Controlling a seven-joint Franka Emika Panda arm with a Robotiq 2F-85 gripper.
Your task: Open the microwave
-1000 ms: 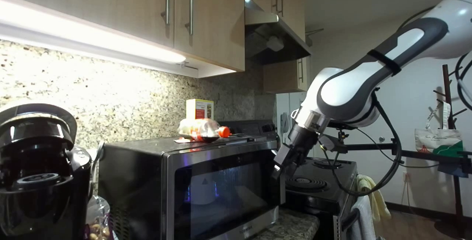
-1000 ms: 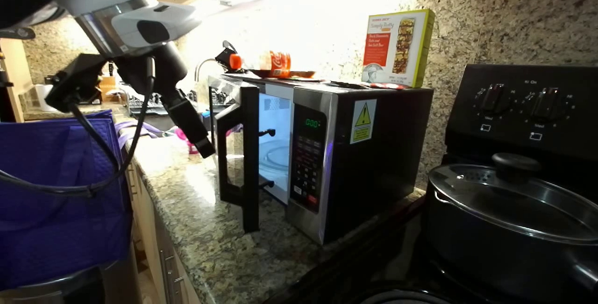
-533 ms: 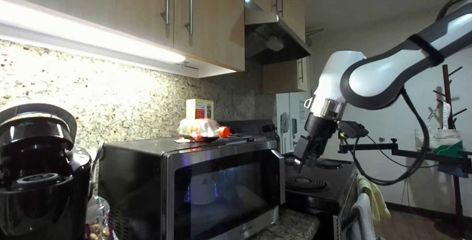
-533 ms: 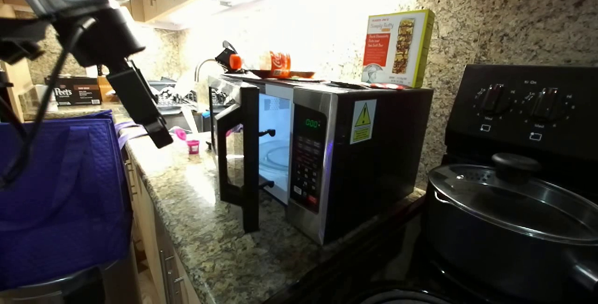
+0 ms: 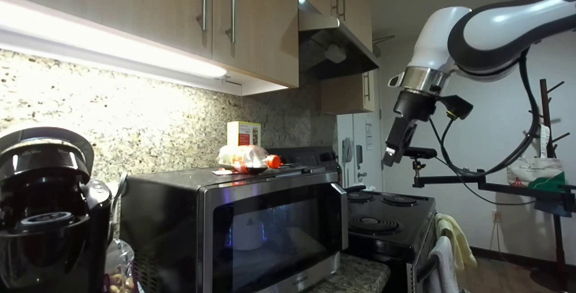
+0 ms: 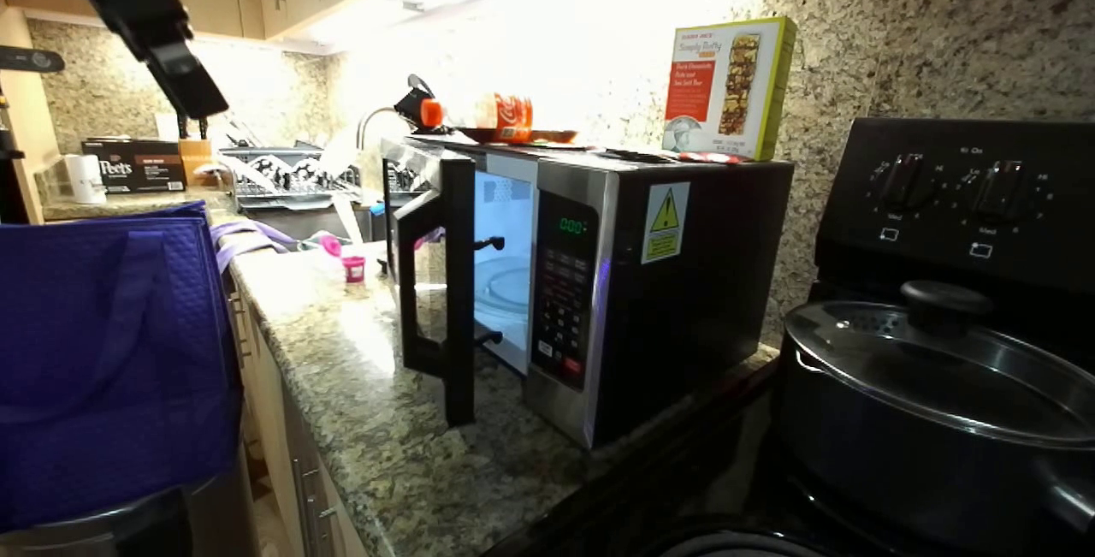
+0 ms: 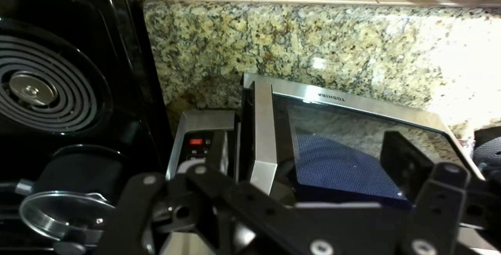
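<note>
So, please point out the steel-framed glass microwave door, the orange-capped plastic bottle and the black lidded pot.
Microwave door (image 7: 332, 153): wrist view, glass window.
Plastic bottle (image 5: 247, 158): in an exterior view, body.
Black pot (image 6: 907, 476): in an exterior view, side wall.

Microwave (image 6: 684, 309) on counter (image 6: 368, 429), bottle (image 6: 511, 116) and box (image 6: 727, 91) atop it, pot (image 6: 915, 441) on neighbouring stove (image 5: 413, 218)

The gripper (image 7: 308, 150) partly hides the microwave (image 7: 336, 139) in the wrist view.
</note>
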